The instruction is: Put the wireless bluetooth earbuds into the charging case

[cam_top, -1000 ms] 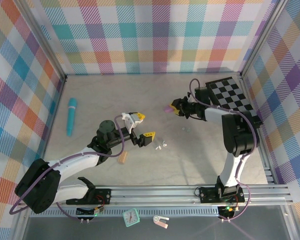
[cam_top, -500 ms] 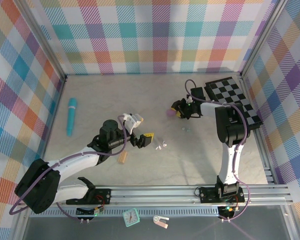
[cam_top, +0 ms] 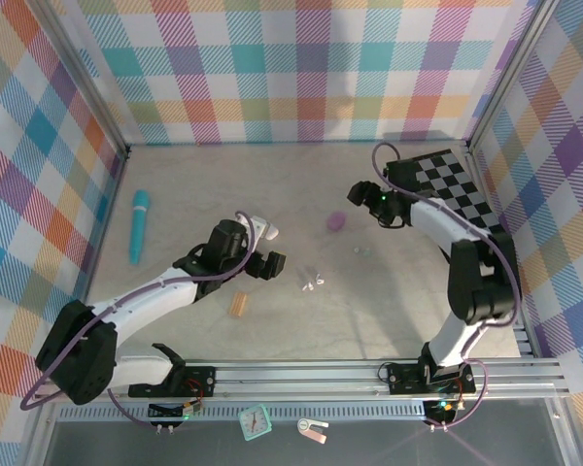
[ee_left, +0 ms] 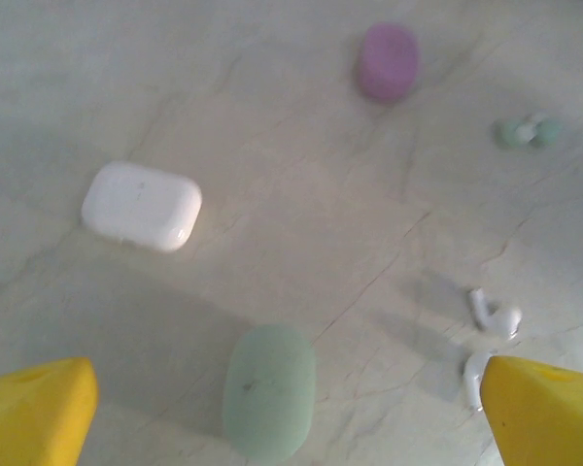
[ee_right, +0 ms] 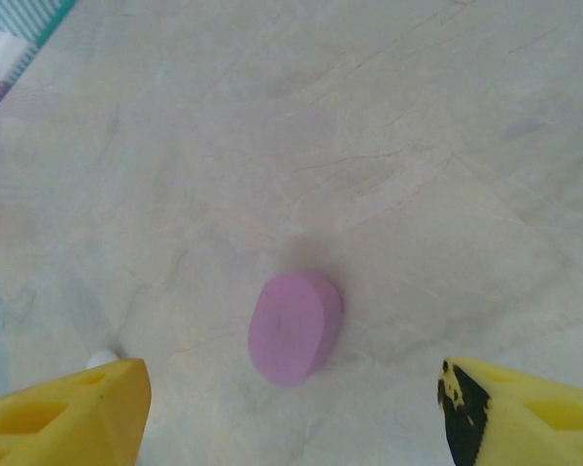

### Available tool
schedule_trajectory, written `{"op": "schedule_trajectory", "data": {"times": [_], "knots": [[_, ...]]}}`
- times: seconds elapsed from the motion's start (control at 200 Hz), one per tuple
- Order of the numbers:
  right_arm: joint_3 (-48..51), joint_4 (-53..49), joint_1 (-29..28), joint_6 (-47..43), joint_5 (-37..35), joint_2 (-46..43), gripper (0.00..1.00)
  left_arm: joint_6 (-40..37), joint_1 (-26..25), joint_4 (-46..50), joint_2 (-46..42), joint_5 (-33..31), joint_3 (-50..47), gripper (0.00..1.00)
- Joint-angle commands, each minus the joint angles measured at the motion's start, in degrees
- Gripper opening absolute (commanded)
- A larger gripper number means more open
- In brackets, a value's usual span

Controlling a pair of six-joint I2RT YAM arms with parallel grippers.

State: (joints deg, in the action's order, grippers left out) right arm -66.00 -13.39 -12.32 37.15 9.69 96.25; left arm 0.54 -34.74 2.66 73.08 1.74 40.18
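White earbuds (ee_left: 494,316), tiny stemmed pair, lie on desk (ee_left: 272,116); pale green pair (ee_left: 528,130) beyond. We see left fingers (ee_left: 34,408) and right fingers (ee_right: 58,408) apart, empty.

I read this as a robotics lab test cell, not a home or a shop. The aluminium rail (cam_top: 301,374) across the near edge is my landmark. Both arms are bolted onto it, the left arm (cam_top: 146,303) and the right arm (cam_top: 466,282) reaching away from it over a pale, marble-patterned table (cam_top: 369,320). Beyond the rail, bright plaid panels (cam_top: 291,68) wall the table in on three sides, held by slanted metal frame posts (cam_top: 78,76). A black-and-white checkerboard (cam_top: 457,189) lies beyond the rail's right end. Loose props sit scattered past the rail: a teal tube (cam_top: 138,225), a tan block (cam_top: 238,307) and tiny white earbuds (cam_top: 314,283). On my side of the rail lies a small clock (cam_top: 256,421).
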Motion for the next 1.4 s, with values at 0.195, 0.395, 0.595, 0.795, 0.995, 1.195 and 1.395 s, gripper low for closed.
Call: {"op": "schedule_trajectory", "data": {"times": [0.195, 0.395, 0.595, 0.795, 0.995, 1.195, 1.395], "knots": [[8.6, -0.4, 0.3, -1.7, 2.6, -10.6, 0.79, -0.2, -0.6, 17.8, 12.6, -3.2, 8.3, 0.93], [10.7, 1.4, 0.3, 0.6, 6.2, -13.1, 0.79, -2.4, -0.7, 18.6, 18.8, 0.2, 12.6, 0.77], [10.7, 0.9, 0.3, 0.9, 5.7, -13.5, 0.79, -2.5, -0.8, 18.5, 21.9, 1.8, 14.2, 0.66], [9.9, 0.7, 0.3, 0.8, 5.8, -12.6, 0.79, -2.0, -1.0, 18.7, 23.4, 2.5, 14.7, 0.58], [9.7, 0.9, 0.3, 1.3, 6.4, -12.6, 0.78, -2.0, -1.2, 18.6, 23.4, 2.6, 14.9, 0.45], [10.8, -1.0, 0.3, 0.9, 6.9, -15.7, 0.78, -3.2, -2.3, 17.2, 19.2, 3.1, 13.8, 0.43], [13.1, -2.9, 0.3, -1.0, 14.2, -21.4, 0.76, -6.4, -2.8, 6.0, 12.1, 11.3, 9.1, 0.43]]}}
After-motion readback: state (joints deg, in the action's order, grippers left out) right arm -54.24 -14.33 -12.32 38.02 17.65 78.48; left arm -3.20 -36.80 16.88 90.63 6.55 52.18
